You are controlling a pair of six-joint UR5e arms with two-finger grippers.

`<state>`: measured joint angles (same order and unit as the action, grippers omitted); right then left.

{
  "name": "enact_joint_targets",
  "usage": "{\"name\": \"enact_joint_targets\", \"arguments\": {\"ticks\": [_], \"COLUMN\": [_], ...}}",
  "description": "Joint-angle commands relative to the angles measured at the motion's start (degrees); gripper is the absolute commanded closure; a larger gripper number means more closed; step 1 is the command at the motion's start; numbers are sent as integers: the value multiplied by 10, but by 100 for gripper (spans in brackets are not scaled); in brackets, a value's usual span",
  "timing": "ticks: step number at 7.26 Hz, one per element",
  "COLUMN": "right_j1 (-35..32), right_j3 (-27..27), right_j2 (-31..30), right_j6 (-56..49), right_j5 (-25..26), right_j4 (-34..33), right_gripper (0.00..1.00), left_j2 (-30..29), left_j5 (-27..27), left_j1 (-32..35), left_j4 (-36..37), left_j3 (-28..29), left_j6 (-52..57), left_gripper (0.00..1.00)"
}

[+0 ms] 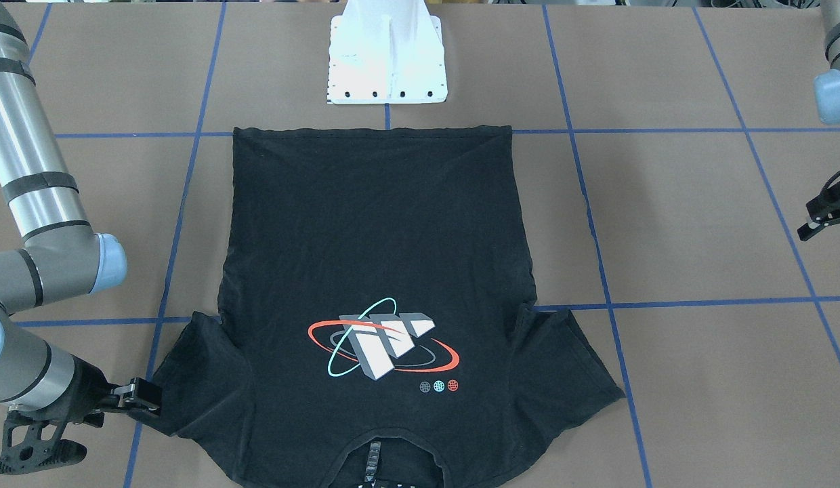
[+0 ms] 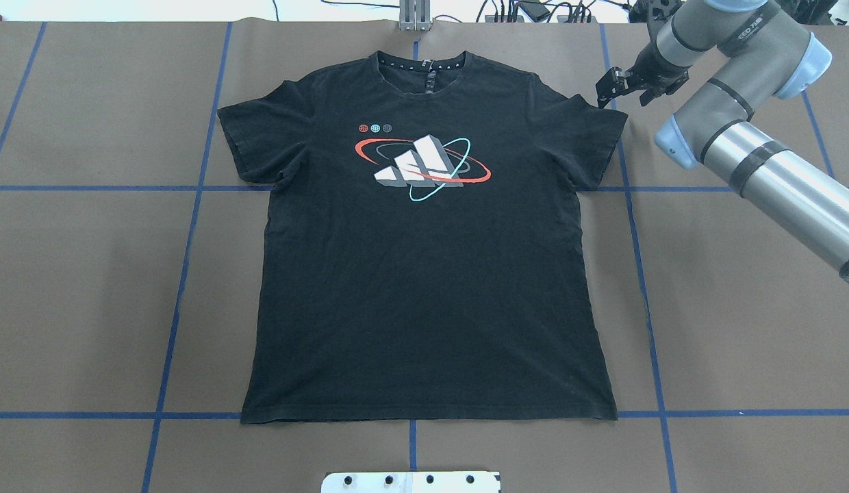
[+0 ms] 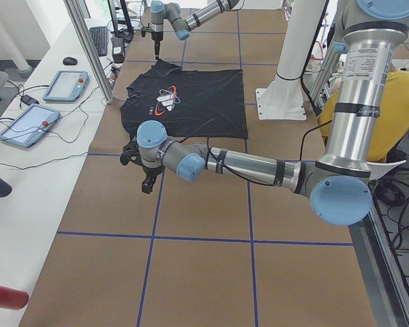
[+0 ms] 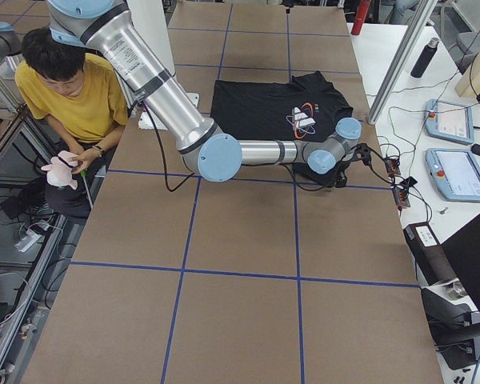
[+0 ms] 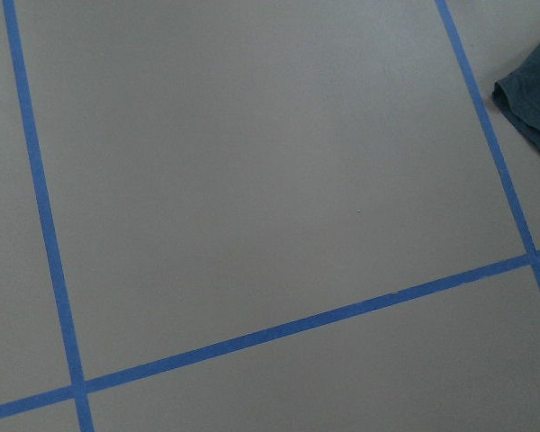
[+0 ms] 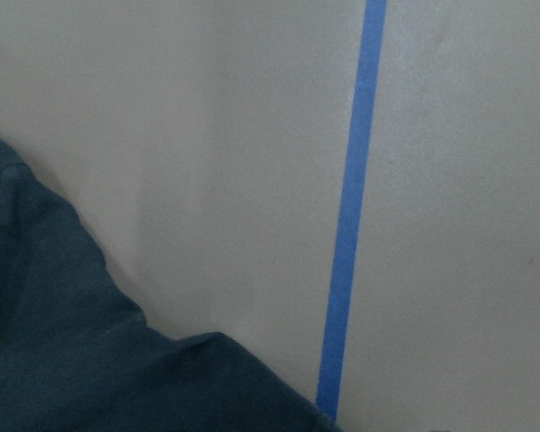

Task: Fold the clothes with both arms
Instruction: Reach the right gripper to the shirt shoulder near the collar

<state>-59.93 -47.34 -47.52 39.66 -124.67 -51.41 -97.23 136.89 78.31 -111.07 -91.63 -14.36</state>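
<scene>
The black T-shirt (image 2: 424, 274) lies flat and spread out, print up, with its red, teal and white logo (image 2: 424, 164) and its collar (image 2: 424, 65) at the far side from the robot. My right gripper (image 2: 604, 89) is low down at the tip of the shirt's right-hand sleeve (image 2: 596, 130), starting to close, and looks open and empty; it also shows in the front view (image 1: 148, 400). My left gripper (image 1: 807, 220) is well off the shirt's other side, looks open and holds nothing. The left wrist view shows only a sleeve corner (image 5: 535, 99).
The white pedestal base (image 1: 386, 61) stands at the robot's edge, just behind the shirt's hem. Blue tape lines (image 2: 185, 274) cross the brown table. A person in yellow (image 4: 72, 88) sits beside the table. Tablets (image 4: 456, 172) lie on a side bench.
</scene>
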Motion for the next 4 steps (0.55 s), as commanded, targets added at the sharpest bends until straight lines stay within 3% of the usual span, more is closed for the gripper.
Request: {"name": "enact_joint_targets", "arguments": {"ticks": [1, 2, 3, 4], "right_j1": [10, 10, 10, 10], "right_j3": [8, 8, 8, 8], "right_j2": [1, 0, -2, -7], "right_j6": [0, 1, 1, 1], "right_j5": [29, 29, 28, 25], "right_j4": [1, 1, 0, 0], "right_gripper": [14, 37, 82, 100], "left_j2": [-1, -2, -2, -2], "left_j5": [-1, -1, -1, -1], "left_j1": [0, 0, 0, 0], "left_j4": [-7, -7, -7, -7], "left_j3": [2, 3, 3, 2], "left_j6": [-2, -2, -2, -3], "left_gripper": [0, 0, 0, 0]}}
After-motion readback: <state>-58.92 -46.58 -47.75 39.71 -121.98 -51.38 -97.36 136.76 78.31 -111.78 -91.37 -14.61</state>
